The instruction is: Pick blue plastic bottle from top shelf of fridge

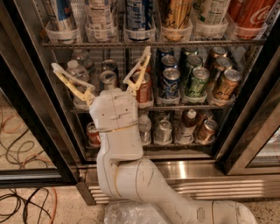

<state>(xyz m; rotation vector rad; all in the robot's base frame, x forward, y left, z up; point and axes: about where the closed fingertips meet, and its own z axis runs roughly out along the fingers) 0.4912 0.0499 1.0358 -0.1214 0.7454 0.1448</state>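
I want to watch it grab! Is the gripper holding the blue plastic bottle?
No, the open gripper sits empty below the blue plastic bottle.

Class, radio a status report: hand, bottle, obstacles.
Hand open, empty, level with middle can rack. Wide pale-blue-labelled plastic bottle untouched on grey wire top shelf, bottles close either side.
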